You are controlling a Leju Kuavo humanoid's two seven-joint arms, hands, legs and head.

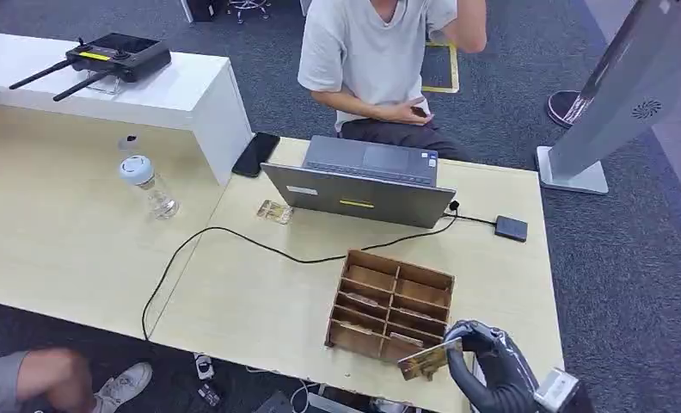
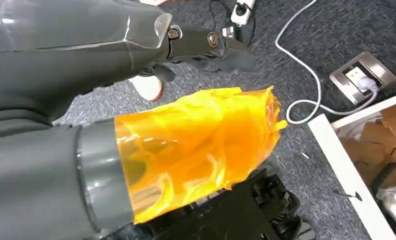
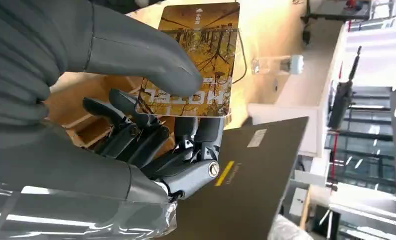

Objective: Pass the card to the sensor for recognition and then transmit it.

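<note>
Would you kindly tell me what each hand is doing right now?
Left hand: hanging open over the floor; nothing visibly held.
Right hand: holding the card, thumb on top.

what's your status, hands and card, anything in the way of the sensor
Right hand pinching card beside wooden organizer. Left hand hanging over floor, holding nothing. Black sensor past laptop; path looks open.

A grey laptop (image 1: pixel 367 181) sits open on the light wooden table (image 1: pixel 260 292), facing a seated person (image 1: pixel 376 60). A black cable (image 1: pixel 234 237) runs across the tabletop. A phone (image 1: pixel 256 154) lies beside the laptop, a clear bottle (image 1: pixel 150 188) stands well apart, and a black controller with antennas (image 1: pixel 105 58) rests on the white counter (image 1: pixel 191 95).
</note>
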